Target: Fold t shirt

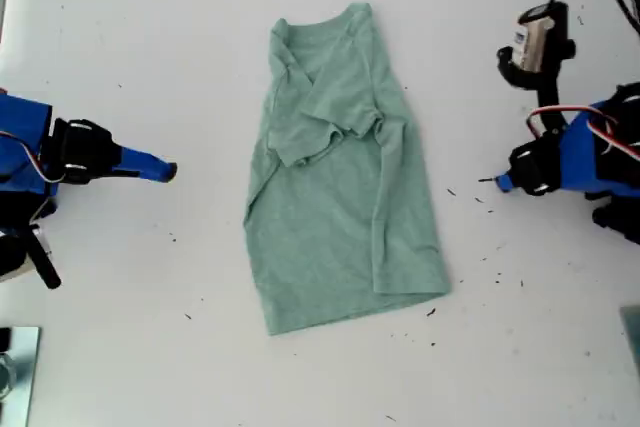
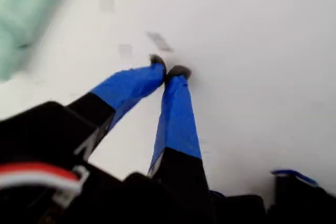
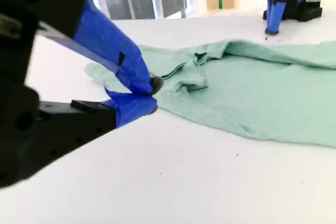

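White bench (image 1: 120, 347) fills the exterior view, dotted with dark specks, most of them toward that view's right. The t shirt (image 1: 335, 197) lies flat near the middle, collar toward the exterior view's top and hem toward its bottom. Both long sides and the sleeves are already turned in over the body, so it forms a narrow, slightly crooked strip.

My first gripper (image 1: 500, 183) rests low at the exterior view's right, near the shirt but clear of it. Its own camera shows the blue jaws pressed together tip to tip on bare bench, holding nothing. My second gripper (image 1: 168, 171) sits at the exterior view's left, well apart from the cloth. Its jaws also look pressed together and empty, although in its wrist view the tips overlap the shirt's edge behind them.

I judge the side folds done and the end-to-end fold still to come. That calls for both grippers to spread, reach the hem corners, pinch them and carry them up toward the collar. The bunched sleeve cloth at mid-shirt may drag or leave a lump.

Both arm bases are cut off at the exterior view's edges. The first wrist view is blurred, showing the shirt only as a pale green smear. How many layers lie under the folds cannot be made out.
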